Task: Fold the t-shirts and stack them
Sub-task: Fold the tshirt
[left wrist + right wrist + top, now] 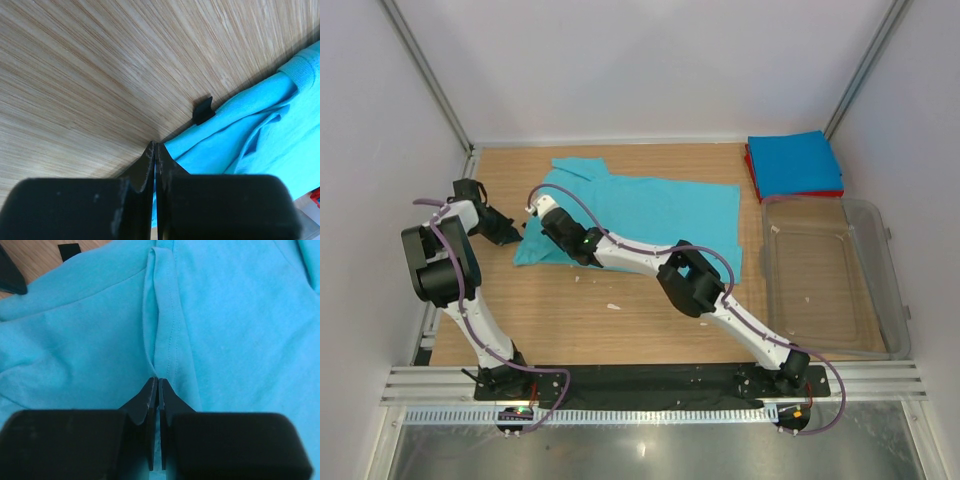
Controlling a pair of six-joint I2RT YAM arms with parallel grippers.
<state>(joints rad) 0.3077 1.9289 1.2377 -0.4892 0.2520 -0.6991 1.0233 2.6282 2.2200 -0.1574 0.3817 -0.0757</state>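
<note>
A turquoise t-shirt lies spread across the middle of the wooden table. My left gripper sits at the shirt's near-left corner. In the left wrist view its jaws are shut on the edge of the turquoise cloth, and a sliver of cloth shows between them. My right gripper is just to the right of it, pressed down onto the shirt. It is closing on a raised seam fold of the turquoise cloth. A brighter blue folded t-shirt rests on a red folded one at the far right.
A clear plastic tub stands on the right side of the table, just in front of the folded stack. A small black piece lies on the wood beside the shirt's edge. White walls enclose the table on three sides.
</note>
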